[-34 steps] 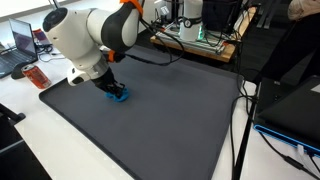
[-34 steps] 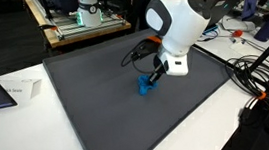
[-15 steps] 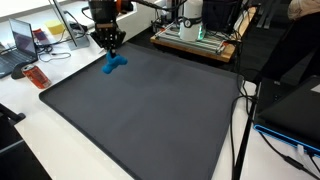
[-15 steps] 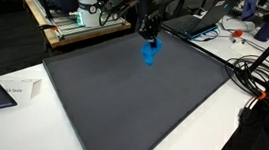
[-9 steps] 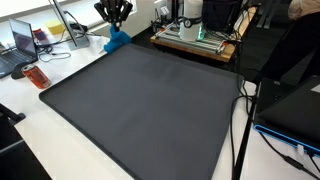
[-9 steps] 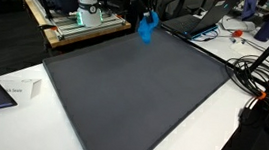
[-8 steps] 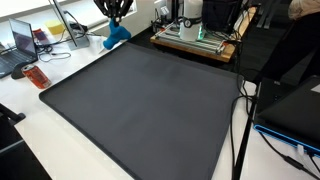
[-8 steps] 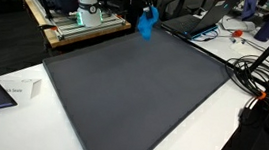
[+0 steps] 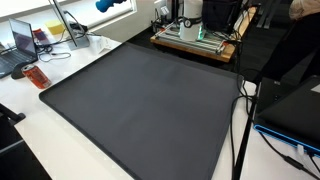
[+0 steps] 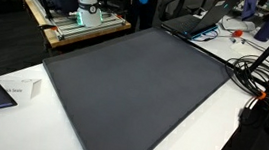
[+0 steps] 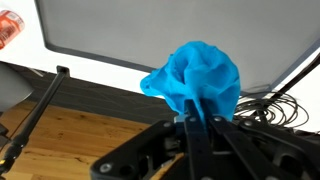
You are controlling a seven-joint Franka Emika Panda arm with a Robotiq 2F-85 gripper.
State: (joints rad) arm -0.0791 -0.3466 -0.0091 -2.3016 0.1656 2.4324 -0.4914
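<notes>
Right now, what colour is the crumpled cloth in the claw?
Bright blue. The cloth shows best in the wrist view, pinched by the gripper.

A white tabletop (image 9: 25, 115) carries a large dark grey mat (image 9: 150, 100), which lies flat well below the hand (image 11: 196, 122). Beside a corner of the mat, down and off to one side of the hand, lie a small red can (image 9: 38, 77) and an open laptop (image 9: 22, 42). Well away from the hand lie a white card (image 10: 19, 90) and black cables (image 10: 262, 90).

Bright even indoor light, soft shadows; wrist view bkgd overexposed, edges slightly warped.
</notes>
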